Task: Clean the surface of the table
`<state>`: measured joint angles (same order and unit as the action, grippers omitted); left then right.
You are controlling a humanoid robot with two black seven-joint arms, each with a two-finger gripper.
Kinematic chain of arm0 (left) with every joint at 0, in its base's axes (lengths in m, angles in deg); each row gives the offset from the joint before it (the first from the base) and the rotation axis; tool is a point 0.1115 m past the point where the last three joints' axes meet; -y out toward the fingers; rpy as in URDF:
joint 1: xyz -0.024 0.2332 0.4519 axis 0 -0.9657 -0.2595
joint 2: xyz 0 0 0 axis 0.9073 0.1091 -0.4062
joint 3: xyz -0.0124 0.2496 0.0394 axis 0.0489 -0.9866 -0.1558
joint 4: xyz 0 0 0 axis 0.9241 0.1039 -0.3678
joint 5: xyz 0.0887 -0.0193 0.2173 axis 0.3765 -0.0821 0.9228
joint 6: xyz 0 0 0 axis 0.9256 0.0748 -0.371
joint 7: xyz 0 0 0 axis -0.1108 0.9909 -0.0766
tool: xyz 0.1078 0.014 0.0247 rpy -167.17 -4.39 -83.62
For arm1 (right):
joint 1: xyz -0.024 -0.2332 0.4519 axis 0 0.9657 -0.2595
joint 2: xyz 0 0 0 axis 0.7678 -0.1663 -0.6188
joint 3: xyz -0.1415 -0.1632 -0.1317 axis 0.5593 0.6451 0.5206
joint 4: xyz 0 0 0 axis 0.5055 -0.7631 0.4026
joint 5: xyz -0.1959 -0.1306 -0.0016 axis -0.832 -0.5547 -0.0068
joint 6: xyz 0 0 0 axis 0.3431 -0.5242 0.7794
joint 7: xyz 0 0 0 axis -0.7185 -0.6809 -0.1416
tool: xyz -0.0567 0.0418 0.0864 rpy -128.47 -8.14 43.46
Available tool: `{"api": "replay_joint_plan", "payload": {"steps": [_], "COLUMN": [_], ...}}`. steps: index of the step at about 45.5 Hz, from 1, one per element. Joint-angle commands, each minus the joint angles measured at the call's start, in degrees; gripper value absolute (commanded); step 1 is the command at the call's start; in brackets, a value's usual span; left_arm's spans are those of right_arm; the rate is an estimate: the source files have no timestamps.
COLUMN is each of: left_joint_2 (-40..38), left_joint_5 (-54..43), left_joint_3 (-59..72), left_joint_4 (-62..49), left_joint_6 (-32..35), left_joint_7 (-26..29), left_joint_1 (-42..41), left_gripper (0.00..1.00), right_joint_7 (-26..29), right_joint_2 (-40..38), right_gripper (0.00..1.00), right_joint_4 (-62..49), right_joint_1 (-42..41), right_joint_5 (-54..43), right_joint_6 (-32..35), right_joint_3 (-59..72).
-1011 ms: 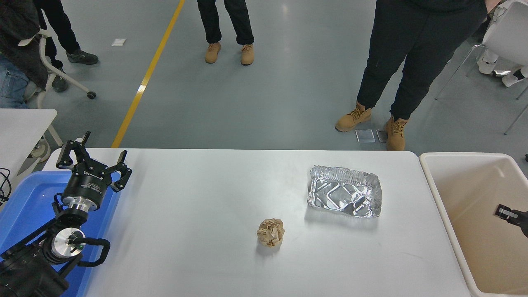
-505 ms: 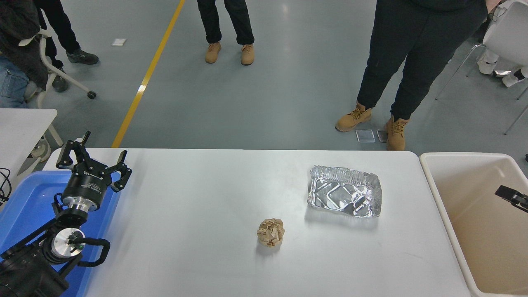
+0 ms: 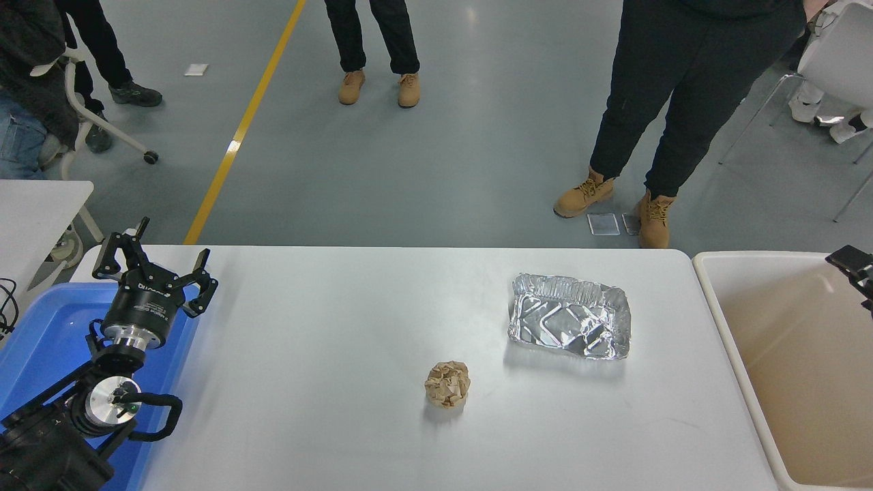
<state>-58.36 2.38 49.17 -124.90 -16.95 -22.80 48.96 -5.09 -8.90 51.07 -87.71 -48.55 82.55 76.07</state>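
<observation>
1. The counter (image 3: 327, 382), a wide white top with rounded corners, fills the lower middle of the view, and two bits of litter are sitting on it.
2. Right of centre lies a crumpled foil tray (image 3: 569, 317), shiny and dented, open side up, flat on the counter and near its far right corner.
3. Nearer the camera and a little to the left of the tray there's a ball of brown paper (image 3: 448, 384), scrunched tight, standing alone and apart from the tray.
4. Down at the lower left is the left gripper (image 3: 153, 262), parked above the blue bin (image 3: 41, 334) at the counter's left edge; its fingers (image 3: 204, 279) are spread wide and hold nothing.
5. Over at the right edge, just a sliver of the right gripper (image 3: 856, 269) pokes into view, above the far part of the beige tub (image 3: 723, 307) that stands against the counter's right end. Too little of it shows, so I cannot tell how its fingers stand.
6. The tub's inside, as far as it shows, is plain beige.
7. At the far left, a corner of a smaller white table (image 3: 41, 211) peeks in beyond the blue bin.
8. Past the counter, on the grey floor, a person in dark trousers and tan boots (image 3: 617, 201) stands close to the far edge, and a yellow line (image 3: 239, 129) runs across the floor.
</observation>
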Motion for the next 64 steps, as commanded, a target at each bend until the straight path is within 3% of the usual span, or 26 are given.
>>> {"api": "replay_joint_plan", "payload": {"steps": [1,21,32,50,64], "left_joint_2": [0.0,0.0,0.0,0.0,0.0], "left_joint_5": [0.0,0.0,0.0,0.0,0.0], "left_joint_3": [0.0,0.0,0.0,0.0,0.0], "left_joint_4": [0.0,0.0,0.0,0.0,0.0], "left_joint_6": [0.0,0.0,0.0,0.0,0.0], "left_joint_7": [0.0,0.0,0.0,0.0,0.0], "left_joint_1": [0.0,0.0,0.1,0.1,0.1], "left_gripper": [0.99,0.99,0.99,0.99,0.99], "right_joint_7": [0.0,-0.3,-0.1,0.0,-0.8], "right_joint_2": [-1.1,-0.9,-0.9,-0.9,0.7], "right_gripper": [0.98,0.99,0.99,0.99,0.99], "right_joint_4": [2.8,6.3,11.1,20.7,22.8], "right_joint_1": [-1.4,-5.4,-5.5,-4.1,-2.2], "right_joint_5": [9.3,23.8,34.3,39.9,39.4], "right_joint_6": [0.0,-0.1,-1.3,-9.3,-10.3], "right_joint_3": [-1.8,-2.5,-9.6,-15.5,-15.6]}}
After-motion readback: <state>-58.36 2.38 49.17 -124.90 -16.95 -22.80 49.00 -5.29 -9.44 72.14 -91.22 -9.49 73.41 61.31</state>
